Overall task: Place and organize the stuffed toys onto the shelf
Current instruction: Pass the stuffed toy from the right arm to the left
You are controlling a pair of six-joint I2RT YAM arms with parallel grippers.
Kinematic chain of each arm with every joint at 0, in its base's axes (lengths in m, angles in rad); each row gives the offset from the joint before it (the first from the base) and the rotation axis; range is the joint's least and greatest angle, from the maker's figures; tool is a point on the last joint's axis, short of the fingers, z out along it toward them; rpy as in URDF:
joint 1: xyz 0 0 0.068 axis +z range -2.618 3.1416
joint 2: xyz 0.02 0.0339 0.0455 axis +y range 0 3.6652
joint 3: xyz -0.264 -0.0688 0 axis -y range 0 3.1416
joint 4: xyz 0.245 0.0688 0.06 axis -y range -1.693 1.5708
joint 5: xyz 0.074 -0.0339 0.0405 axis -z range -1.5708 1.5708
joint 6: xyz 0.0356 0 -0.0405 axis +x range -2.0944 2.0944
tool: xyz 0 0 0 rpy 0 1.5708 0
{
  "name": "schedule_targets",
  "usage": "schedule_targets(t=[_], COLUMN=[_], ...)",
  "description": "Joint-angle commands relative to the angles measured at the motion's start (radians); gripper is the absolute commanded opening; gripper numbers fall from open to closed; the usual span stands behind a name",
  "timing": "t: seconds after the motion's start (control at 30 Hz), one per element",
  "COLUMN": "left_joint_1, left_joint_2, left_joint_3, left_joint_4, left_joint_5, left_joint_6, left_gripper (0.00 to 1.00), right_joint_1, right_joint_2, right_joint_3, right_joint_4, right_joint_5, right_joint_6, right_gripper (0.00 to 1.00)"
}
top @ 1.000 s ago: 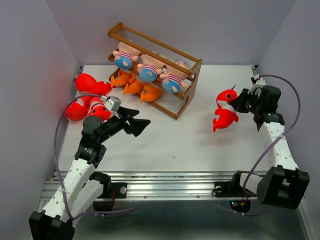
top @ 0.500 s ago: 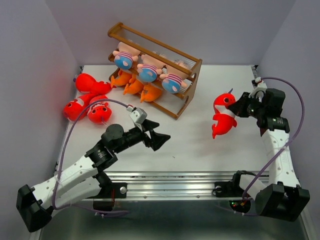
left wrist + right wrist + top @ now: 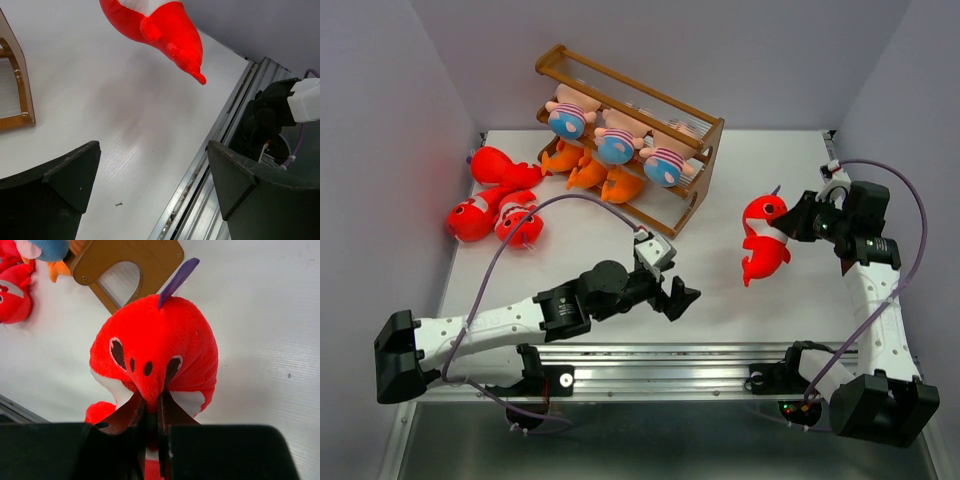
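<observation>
My right gripper (image 3: pixel 792 225) is shut on a red shark plush (image 3: pixel 762 240) and holds it above the table's right side; in the right wrist view the plush (image 3: pixel 155 355) is pinched by its snout. My left gripper (image 3: pixel 678 297) is open and empty, high over the table's front middle, left of the hanging plush, whose tail shows in the left wrist view (image 3: pixel 165 30). The brown wooden shelf (image 3: pixel 705 135) stands at the back with three dolls (image 3: pixel 614 145) and orange fish (image 3: pixel 610 185) on it. Three red plush (image 3: pixel 490 205) lie at the far left.
The metal rail (image 3: pixel 670 355) runs along the table's front edge, also in the left wrist view (image 3: pixel 210 165). Purple cables loop from both arms. Grey walls close in the left, right and back sides.
My left arm has swung from the left toys toward the front middle, gripper open and empty. My right gripper has carried the red shark a little to the left.
</observation>
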Motion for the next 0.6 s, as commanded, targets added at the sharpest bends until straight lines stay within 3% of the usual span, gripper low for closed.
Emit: schedule_targets(t=[0.0, 0.37, 0.57], left_joint_1=[-0.034, -0.069, -0.082], left_joint_2=[0.054, 0.333, 0.477], left_joint_3=[0.087, 0.310, 0.444], left_joint_4=[0.068, 0.088, 0.101], left_joint_5=[-0.115, -0.101, -0.072], left_joint_6=[0.051, 0.111, 0.072], left_gripper=[0.99, 0.99, 0.99], right_joint_1=[-0.005, -0.005, -0.005], right_joint_2=[-0.023, -0.026, -0.020], right_joint_3=[0.021, 0.041, 0.044], right_joint_4=[-0.010, -0.042, -0.039], right_joint_5=[-0.036, -0.048, -0.024], right_joint_6=[0.001, 0.027, 0.038], right_gripper=[0.01, 0.01, 0.01])
